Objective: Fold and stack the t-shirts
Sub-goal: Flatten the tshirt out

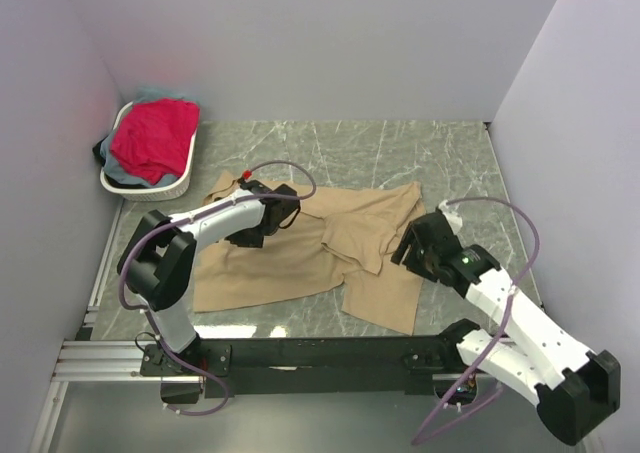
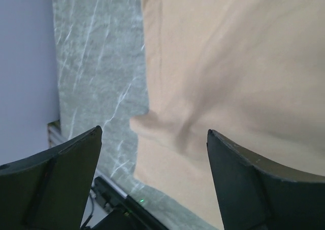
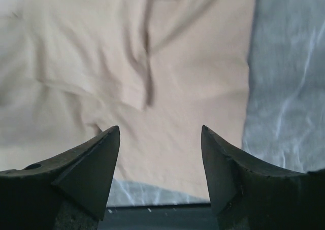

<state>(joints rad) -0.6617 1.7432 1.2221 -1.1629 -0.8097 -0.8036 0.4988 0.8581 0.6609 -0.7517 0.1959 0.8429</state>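
A tan t-shirt [image 1: 300,253] lies spread and partly folded on the marble table, also in the left wrist view [image 2: 233,67] and the right wrist view [image 3: 127,62]. A red-pink shirt [image 1: 153,137] lies on top of pale blue-grey cloth [image 1: 118,171] in the white basket [image 1: 160,188] at the far left. My left gripper [image 1: 247,235] hovers open over the tan shirt's left part, holding nothing. My right gripper [image 1: 412,250] hovers open over the shirt's right edge, holding nothing.
White walls close in the table on the left, back and right. A black rail [image 1: 320,355] runs along the near edge. Bare marble [image 1: 400,153] shows behind the shirt. Dark cloth [image 1: 100,149] hangs at the basket's left.
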